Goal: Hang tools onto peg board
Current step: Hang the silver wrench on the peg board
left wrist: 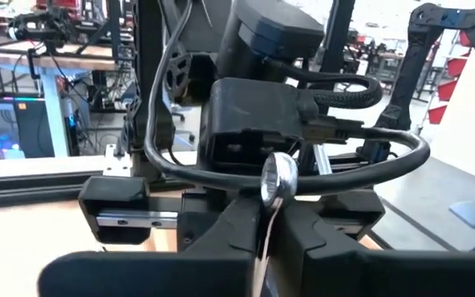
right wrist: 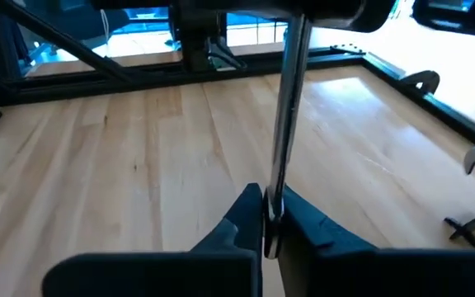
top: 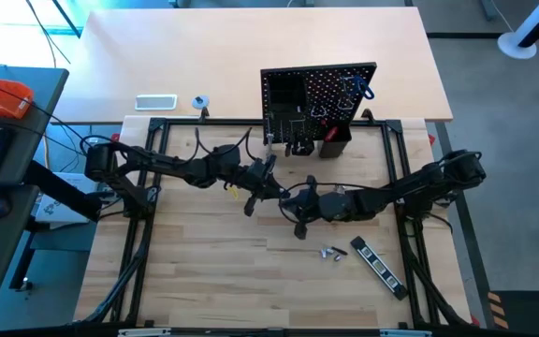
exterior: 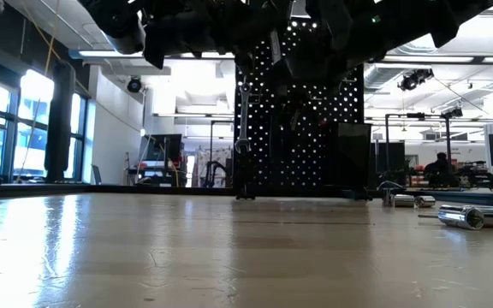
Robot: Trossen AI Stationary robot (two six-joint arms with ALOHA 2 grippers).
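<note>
- Both my end effectors, left [left wrist: 264, 239] and right [right wrist: 266, 216], pinch one silver wrench [right wrist: 287, 107] above mid-worktop.
- Pale wood worktop [top: 204, 271]; peg board [top: 318, 94] at far edge.
- Workshop with bright windows [exterior: 24, 111] behind.

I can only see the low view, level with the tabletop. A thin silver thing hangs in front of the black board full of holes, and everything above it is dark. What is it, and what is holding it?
Observer: It is a silver wrench. The right gripper has its jaws shut on one end of it.
Visitor: Just that one arm?
Observer: No. The left gripper has its jaws shut on it too, near its ring end, so both arms hold it between them.
Visitor: Is anything on the board?
Observer: Yes. From above, the peg board has a blue-handled tool hanging near one edge.
</note>
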